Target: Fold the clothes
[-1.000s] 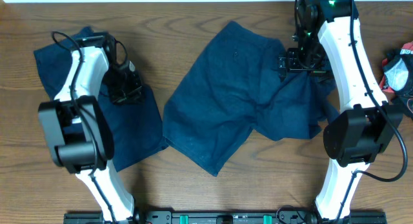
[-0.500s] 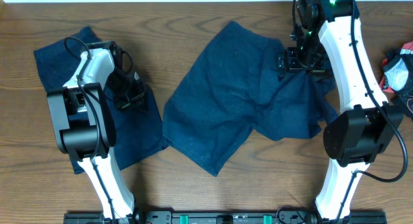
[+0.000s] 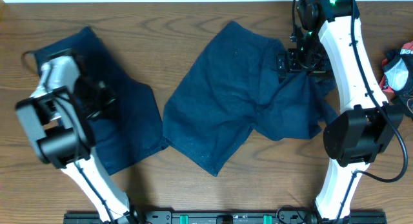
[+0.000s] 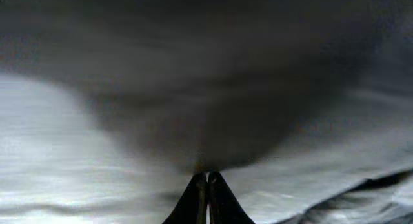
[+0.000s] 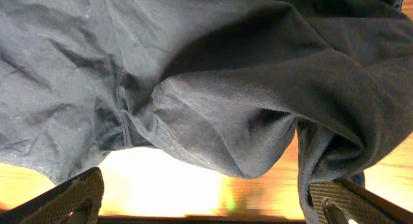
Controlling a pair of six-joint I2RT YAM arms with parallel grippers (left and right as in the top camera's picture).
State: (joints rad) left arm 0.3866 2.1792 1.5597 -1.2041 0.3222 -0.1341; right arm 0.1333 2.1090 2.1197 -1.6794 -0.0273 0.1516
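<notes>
Nearest the arms' bases, the middle garment lies as it lay a second ago. It is spread open and rumpled on the wooden table, with its right part folded over and bunched. What has changed is off to its left. The left arm has swung away from it, and the left gripper, which was at the right edge of the left garment, now sits further out over that cloth. The left garment's outline looks much the same, so I'd judge this a sweep or a pull-back, not a fold. The real work on the middle piece is yet to begin.

The left gripper's fingers are pressed together. Its wrist view is smeared with motion over dark cloth, and I cannot tell whether any fabric is pinched between them.

Over the far right corner of the middle garment, the right gripper has not budged. Its jaws stand wide apart well above the cloth, gripping nothing.

Beyond the middle garment's right side lies a red-and-black object, well apart.
</notes>
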